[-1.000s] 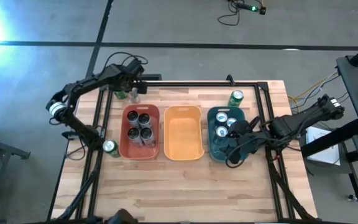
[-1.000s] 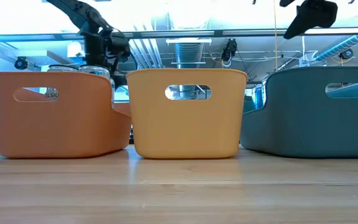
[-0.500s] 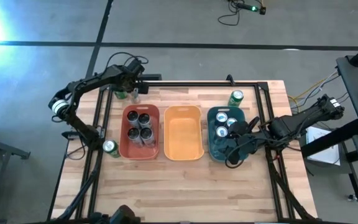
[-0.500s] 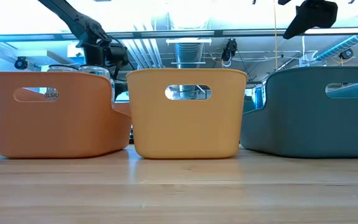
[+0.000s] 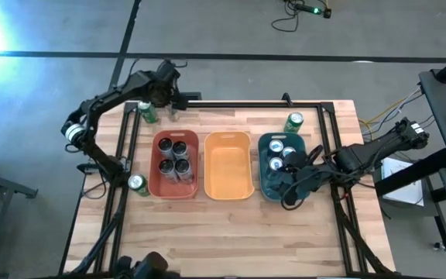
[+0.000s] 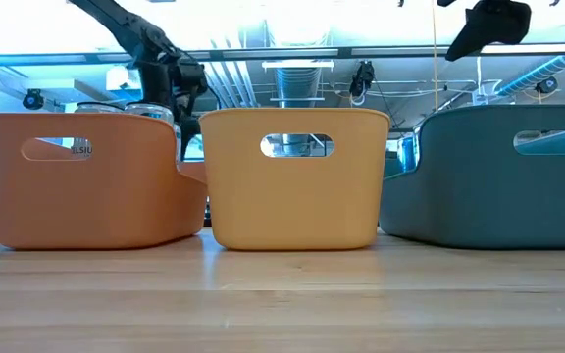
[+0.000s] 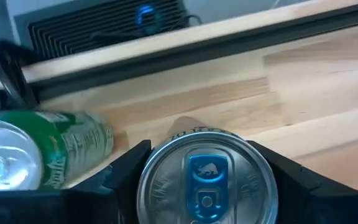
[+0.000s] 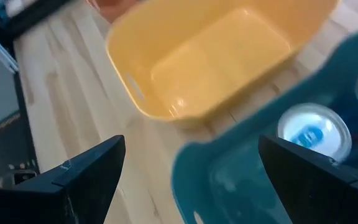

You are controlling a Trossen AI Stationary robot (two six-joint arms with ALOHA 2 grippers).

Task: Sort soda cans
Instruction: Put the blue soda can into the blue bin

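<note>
Now the left end effector [image 7: 204, 186] clasps a silver-blue soda can [image 7: 205, 180] by its rigid, slippery, dent-prone sides at the desk's [image 5: 231, 225] far-left corner beside a green can [image 7: 55, 146], while the right end effector [image 8: 185, 180] hangs wide above the teal bin [image 5: 273, 186].

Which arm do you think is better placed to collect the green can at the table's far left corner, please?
The left: its gripper hovers beside that green can, fingers around a blue-tabbed can. The right gripper hangs over the teal bin.

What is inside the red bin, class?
Inside the red bin, four silver soda cans stand upright with dark tops showing. The bin floor around them is bare.
</note>
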